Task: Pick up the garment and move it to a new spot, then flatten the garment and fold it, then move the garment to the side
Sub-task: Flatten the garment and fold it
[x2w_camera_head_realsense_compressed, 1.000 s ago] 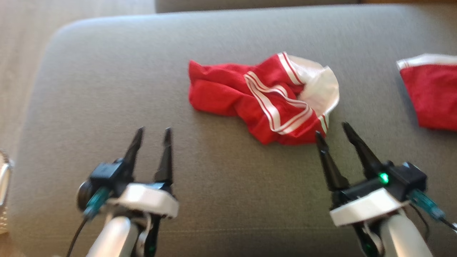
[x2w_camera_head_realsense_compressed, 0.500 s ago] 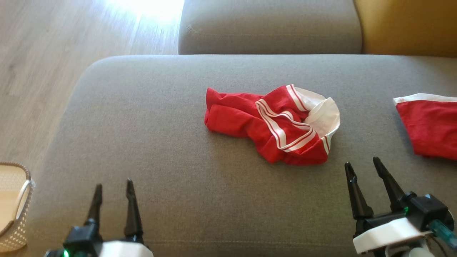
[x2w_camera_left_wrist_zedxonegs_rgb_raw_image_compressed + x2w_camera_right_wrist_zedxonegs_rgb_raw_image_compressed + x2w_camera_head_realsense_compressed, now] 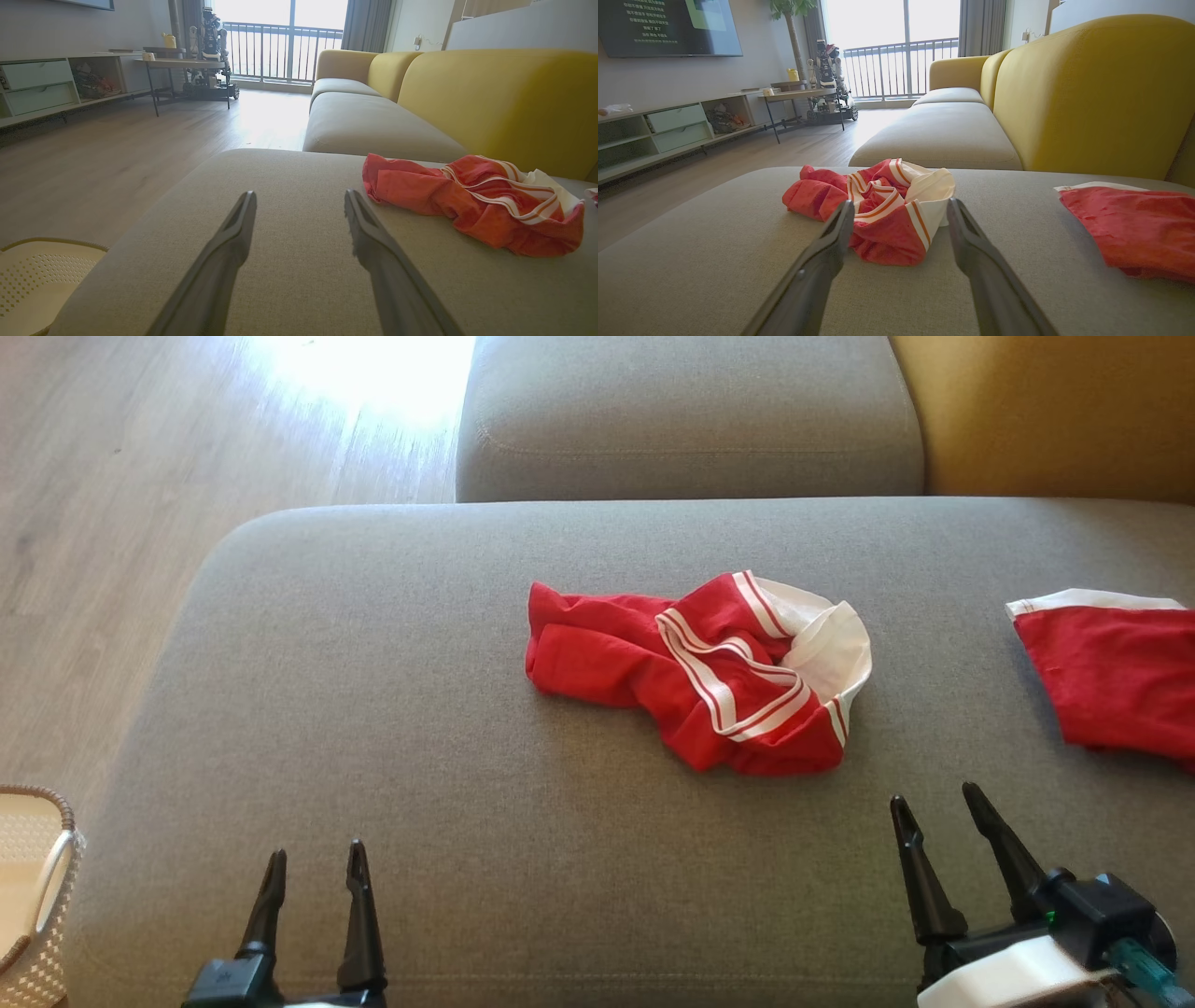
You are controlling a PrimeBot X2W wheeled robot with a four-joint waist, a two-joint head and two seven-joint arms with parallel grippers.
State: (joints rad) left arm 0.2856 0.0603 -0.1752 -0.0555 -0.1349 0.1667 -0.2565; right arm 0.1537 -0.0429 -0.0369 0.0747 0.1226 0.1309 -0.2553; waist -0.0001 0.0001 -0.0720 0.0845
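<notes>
Crumpled red garment (image 3: 695,672) on grey cushion (image 3: 373,709), right gripper (image 3: 934,793) near garment, left gripper (image 3: 316,849) well apart, all 4 fingers (image 3: 920,868) spread, empty.

Garment (image 3: 695,672): soft red cloth, matt, crumpled, with white cloth bands and lining.
Seat cushion (image 3: 373,728): grey woven upholstery, matt, finely grained.
Second cloth piece (image 3: 1120,677), right: red, matt, white-edged.
Floor (image 3: 112,523): pale wood boards, smooth, slight sheen.
Basket (image 3: 42,938), near left: cream perforated plastic.
Left gripper (image 3: 316,855), right gripper (image 3: 934,795): dark, smooth, matt fingers.
</notes>
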